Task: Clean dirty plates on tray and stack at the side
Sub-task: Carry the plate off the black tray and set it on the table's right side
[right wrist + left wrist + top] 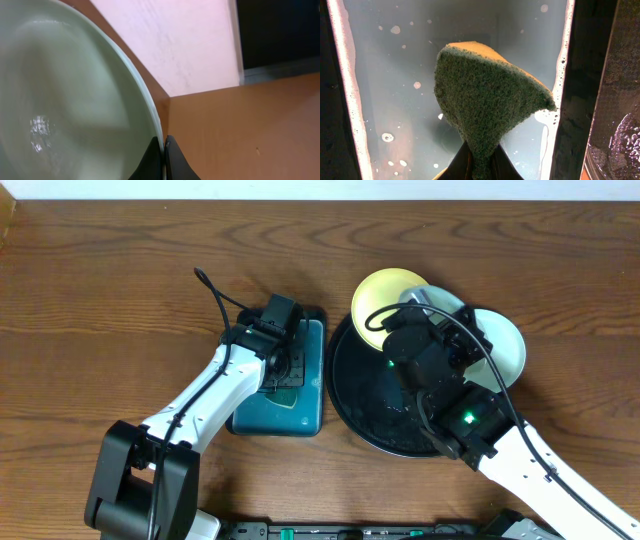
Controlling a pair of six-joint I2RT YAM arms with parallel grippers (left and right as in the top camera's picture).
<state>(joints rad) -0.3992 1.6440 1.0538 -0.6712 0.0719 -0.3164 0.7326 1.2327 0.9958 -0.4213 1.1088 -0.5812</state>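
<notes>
sponge (490, 100): green scouring face towards the camera, yellow layer showing along its top edge, bent into a wedge
left gripper (479, 167): pinched on the sponge's narrow lower tip (only the dark fingertips show)
water tray (346, 75): beneath the sponge, pale rims, cloudy water dotted with bubbles (387, 136)
black tray (620, 145): wet, lower right, beside the water tray

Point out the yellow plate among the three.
The pale yellow plate, leftmost of the three, over the black tray's far rim; the mint-white plates are to its right.
</notes>
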